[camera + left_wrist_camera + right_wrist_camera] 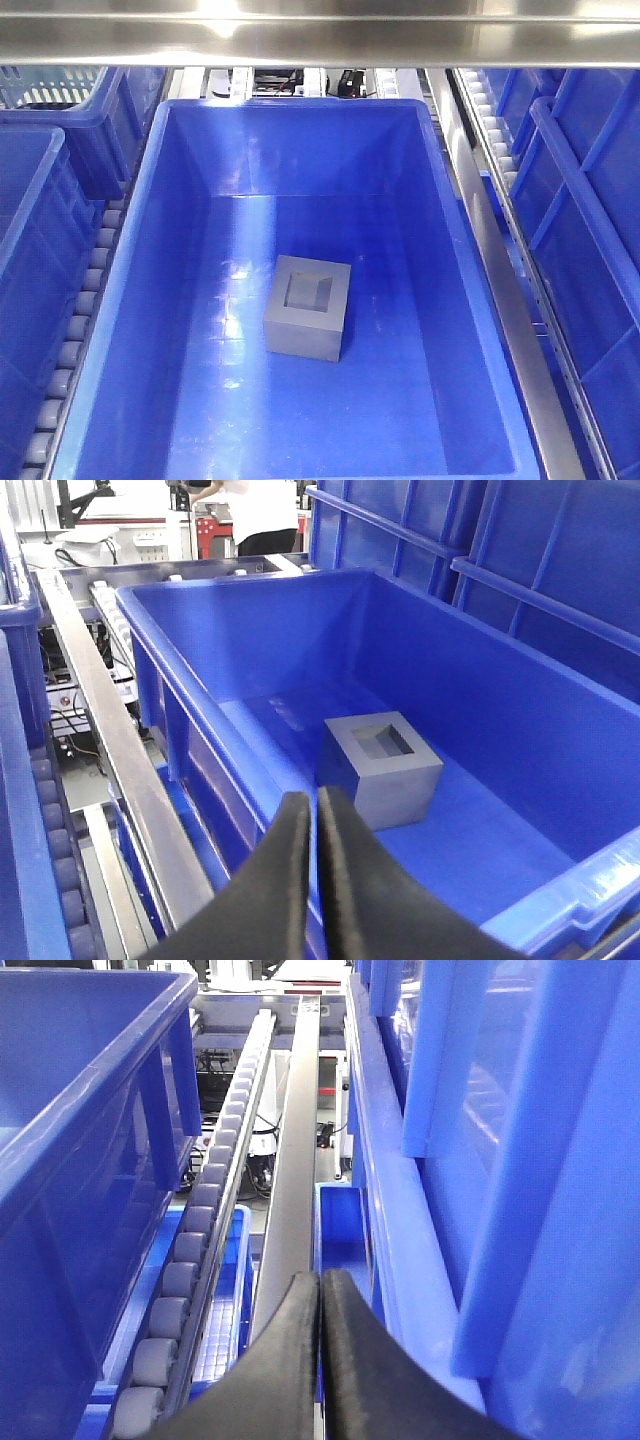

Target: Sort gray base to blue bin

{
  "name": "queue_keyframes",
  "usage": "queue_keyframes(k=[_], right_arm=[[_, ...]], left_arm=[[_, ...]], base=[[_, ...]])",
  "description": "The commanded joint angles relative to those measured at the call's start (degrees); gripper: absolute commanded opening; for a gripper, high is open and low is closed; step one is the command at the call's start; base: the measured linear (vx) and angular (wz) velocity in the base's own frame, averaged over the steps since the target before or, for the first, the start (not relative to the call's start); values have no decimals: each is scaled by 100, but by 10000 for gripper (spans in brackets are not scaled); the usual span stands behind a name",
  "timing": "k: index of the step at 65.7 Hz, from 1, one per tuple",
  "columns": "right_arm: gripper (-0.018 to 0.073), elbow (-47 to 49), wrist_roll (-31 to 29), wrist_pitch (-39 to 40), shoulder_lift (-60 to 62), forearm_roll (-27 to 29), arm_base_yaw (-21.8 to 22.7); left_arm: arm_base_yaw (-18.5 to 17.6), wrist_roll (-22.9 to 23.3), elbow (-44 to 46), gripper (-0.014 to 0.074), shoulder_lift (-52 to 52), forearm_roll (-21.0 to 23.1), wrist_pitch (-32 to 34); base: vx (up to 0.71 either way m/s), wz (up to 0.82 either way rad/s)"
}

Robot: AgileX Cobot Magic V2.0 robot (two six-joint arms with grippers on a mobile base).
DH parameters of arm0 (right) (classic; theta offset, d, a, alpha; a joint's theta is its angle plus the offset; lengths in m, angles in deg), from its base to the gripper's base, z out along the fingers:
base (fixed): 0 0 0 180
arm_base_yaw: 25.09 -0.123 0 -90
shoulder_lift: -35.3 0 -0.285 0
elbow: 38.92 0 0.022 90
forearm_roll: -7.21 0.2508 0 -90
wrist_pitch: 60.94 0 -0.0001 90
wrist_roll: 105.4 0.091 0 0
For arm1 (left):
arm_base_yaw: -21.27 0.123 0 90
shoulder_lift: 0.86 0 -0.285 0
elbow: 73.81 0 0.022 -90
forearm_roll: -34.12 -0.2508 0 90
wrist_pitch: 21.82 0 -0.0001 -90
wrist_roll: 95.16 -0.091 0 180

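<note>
Front view shows the base [308, 320] sitting flat on the floor of the bin [140, 200], about mid-floor, recess up, clear of every wall. From how things lie, the sort looks not yet begun. Over to the left wrist view: the left hand [313, 825] has its fingers pressed together with nothing between them, poised over the bin's near long rim, and the base [382, 770] lies just ahead and a little right of the fingertips, down inside. Right wrist view: the right hand [320, 1305] is also closed and empty, aimed along the metal rail [290, 1190] beside the rollers [195, 1230], outside the bin with no base in sight. Left arm is clearly the nearer one; the block is near-cubic, so no long axis to favour.
</note>
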Motion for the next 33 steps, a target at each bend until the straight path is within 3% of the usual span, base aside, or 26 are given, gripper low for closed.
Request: queue_keyframes(k=[1,33], right_arm=[[-9,-83,-31,428,66,-35,26],[-9,-83,-31,428,66,-35,26]], left_arm=[[-4,3,125,-7,30,23,334],[-4,3,125,-7,30,23,334]], base=[[0,0],[0,0]])
